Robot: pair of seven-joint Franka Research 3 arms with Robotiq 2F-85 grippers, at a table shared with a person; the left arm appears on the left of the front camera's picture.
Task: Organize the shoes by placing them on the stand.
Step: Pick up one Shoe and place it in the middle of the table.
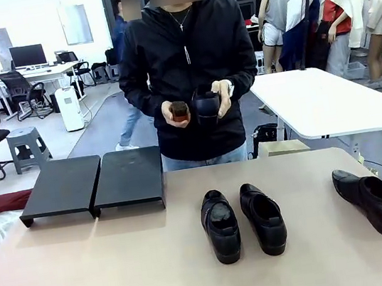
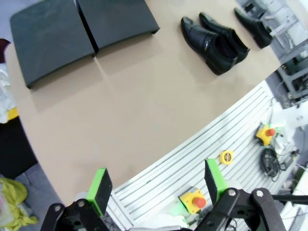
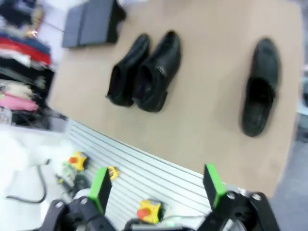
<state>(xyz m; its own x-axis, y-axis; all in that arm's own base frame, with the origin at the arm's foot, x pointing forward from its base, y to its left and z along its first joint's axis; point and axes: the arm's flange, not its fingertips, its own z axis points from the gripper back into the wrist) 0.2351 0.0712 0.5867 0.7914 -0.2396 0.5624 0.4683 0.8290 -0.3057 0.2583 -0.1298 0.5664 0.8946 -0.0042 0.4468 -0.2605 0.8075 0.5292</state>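
The left gripper (image 2: pixel 158 185) and right gripper (image 3: pixel 156 186) gape wide and empty at the bottom of their wrist views. The stand (image 1: pixel 93 183), left of centre, is bare. Three shoes (image 1: pixel 220 226) lie on the table (image 1: pixel 88 273), lower right. A fourth shoe (image 1: pixel 206 106), seemingly, is in the person's hands (image 1: pixel 224 98). No shoe is placed yet.

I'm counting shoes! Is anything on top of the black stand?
Nothing yet: both tops of the stand are bare. Three shoes lie on the table. The space under the platforms is hidden.
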